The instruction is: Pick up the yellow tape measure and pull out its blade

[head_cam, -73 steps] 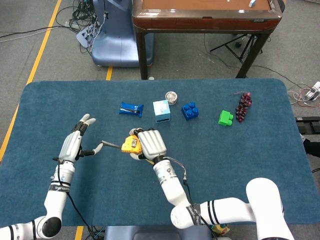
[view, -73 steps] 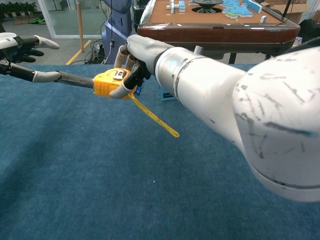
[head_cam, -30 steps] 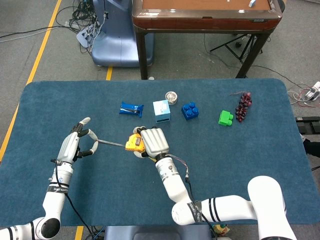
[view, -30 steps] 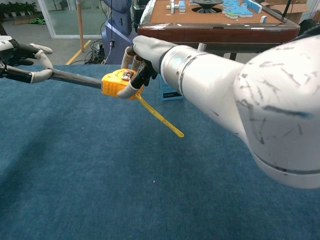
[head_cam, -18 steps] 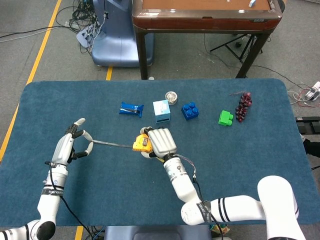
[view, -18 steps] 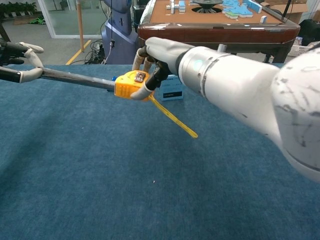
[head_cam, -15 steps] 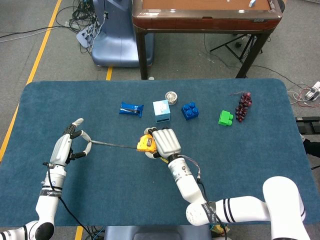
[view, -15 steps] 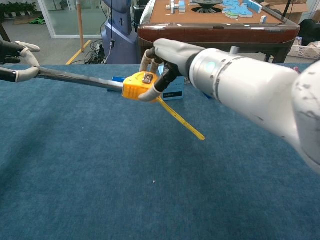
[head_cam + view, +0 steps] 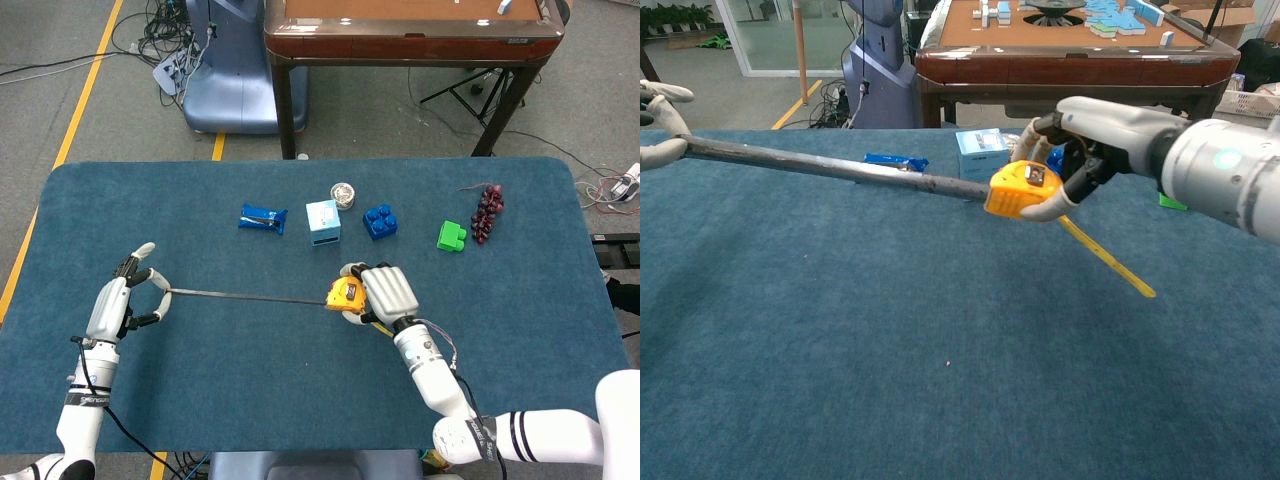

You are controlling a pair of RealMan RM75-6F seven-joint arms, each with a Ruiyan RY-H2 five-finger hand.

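Blade [image 9: 245,296] has lengthened, running leftward from tape measure [image 9: 343,294] to left hand [image 9: 118,303].

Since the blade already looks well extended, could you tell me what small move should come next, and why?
Probably hold both hands steady. The left hand pinches the blade tip, the right hand grips the yellow tape measure, and the blade spans taut between them.

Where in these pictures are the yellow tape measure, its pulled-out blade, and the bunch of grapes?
yellow tape measure [image 9: 1022,189], chest view, on the top of its yellow case.
blade [image 9: 250,296], head view, midway along the dark strip between the hands.
bunch of grapes [image 9: 487,212], head view, on the middle of the cluster.
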